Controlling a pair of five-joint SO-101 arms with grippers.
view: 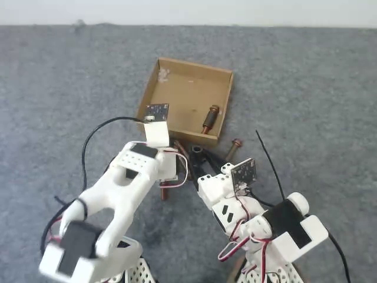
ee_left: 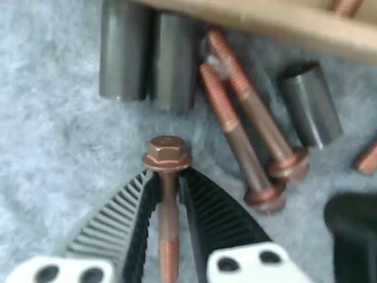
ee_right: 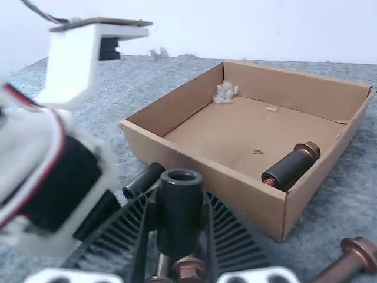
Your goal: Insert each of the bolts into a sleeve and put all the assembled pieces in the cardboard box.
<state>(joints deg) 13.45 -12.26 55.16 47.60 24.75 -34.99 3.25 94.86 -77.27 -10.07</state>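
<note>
My left gripper (ee_left: 168,180) is shut on a copper bolt (ee_left: 167,154), head outward, just above the carpet. Beyond it lie two more bolts (ee_left: 240,137) and three dark sleeves (ee_left: 174,62) beside the cardboard box wall (ee_left: 265,17). My right gripper (ee_right: 179,197) is shut on a dark sleeve (ee_right: 179,206), open end up. A copper bolt head (ee_right: 188,270) shows at the sleeve's lower end; whether it sits inside is unclear. One assembled piece (ee_right: 291,165) lies in the box (view: 154,88). In the high view both grippers (view: 166,184) (view: 197,159) hang close together near the box's front wall.
A loose bolt (view: 232,147) lies on the carpet right of the box corner, also seen as the bolt (ee_right: 347,262) in the right wrist view. Another sleeve (ee_right: 141,180) lies by the box wall. The left arm's white body (ee_right: 59,147) stands close beside my right gripper.
</note>
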